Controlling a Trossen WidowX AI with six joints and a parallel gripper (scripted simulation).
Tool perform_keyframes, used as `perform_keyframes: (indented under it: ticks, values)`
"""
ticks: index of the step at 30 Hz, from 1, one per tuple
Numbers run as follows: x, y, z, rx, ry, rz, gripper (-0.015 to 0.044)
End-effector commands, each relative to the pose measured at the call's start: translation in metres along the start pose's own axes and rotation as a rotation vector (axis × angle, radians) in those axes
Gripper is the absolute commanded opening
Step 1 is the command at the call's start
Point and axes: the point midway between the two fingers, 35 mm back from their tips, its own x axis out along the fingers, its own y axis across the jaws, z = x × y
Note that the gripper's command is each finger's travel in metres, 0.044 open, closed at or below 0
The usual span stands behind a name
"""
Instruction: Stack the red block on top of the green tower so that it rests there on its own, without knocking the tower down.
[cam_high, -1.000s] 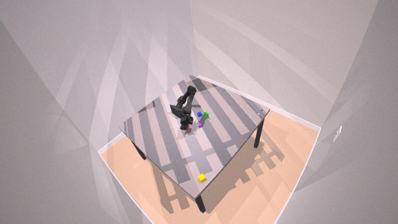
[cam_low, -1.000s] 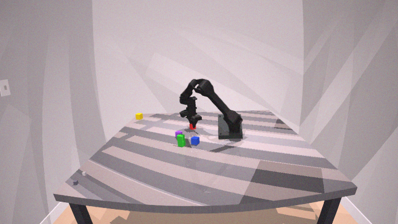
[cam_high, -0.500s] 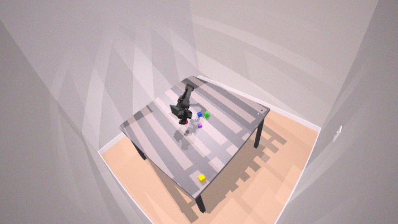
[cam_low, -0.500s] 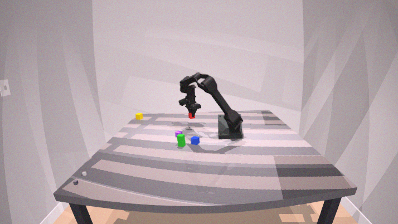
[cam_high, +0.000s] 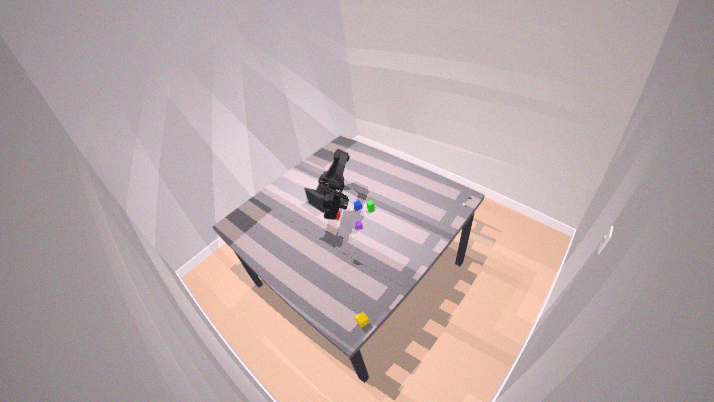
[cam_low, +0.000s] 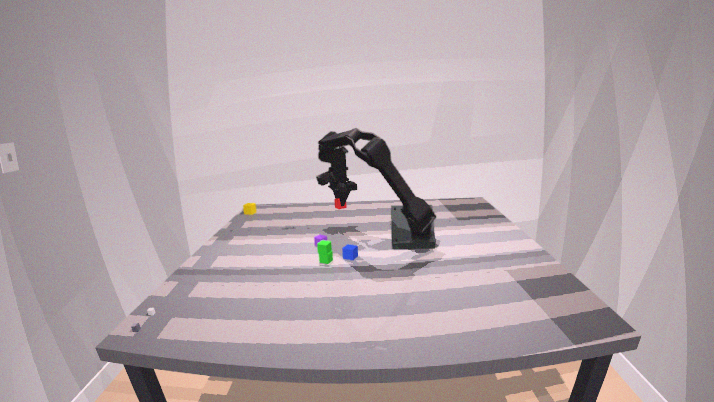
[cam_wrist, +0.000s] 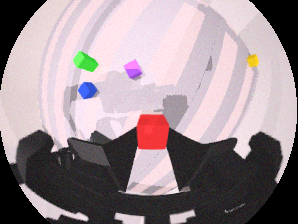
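My gripper is shut on the red block and holds it lifted well above the striped table. The green tower, two blocks high, stands upright on the table, apart from the gripper. In the exterior view it is lower and slightly left of the held block. In the wrist view it lies at the upper left.
A blue block sits close beside the tower. A purple block lies near it. A yellow block sits near a table edge. The arm's base stands nearby.
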Motion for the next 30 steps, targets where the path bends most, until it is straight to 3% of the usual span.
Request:
perform_keyframes:
  ticks: [1, 13, 25, 30]
  values:
    - [-0.003, 0.018, 0.030, -0.010, 0.001, -0.010, 0.0000]
    - [-0.005, 0.097, 0.107, -0.010, -0.002, -0.013, 0.0000]
    - [-0.001, 0.182, 0.142, -0.015, -0.011, 0.011, 0.0000]
    - [0.000, 0.192, 0.145, -0.016, -0.012, 0.016, 0.0000]
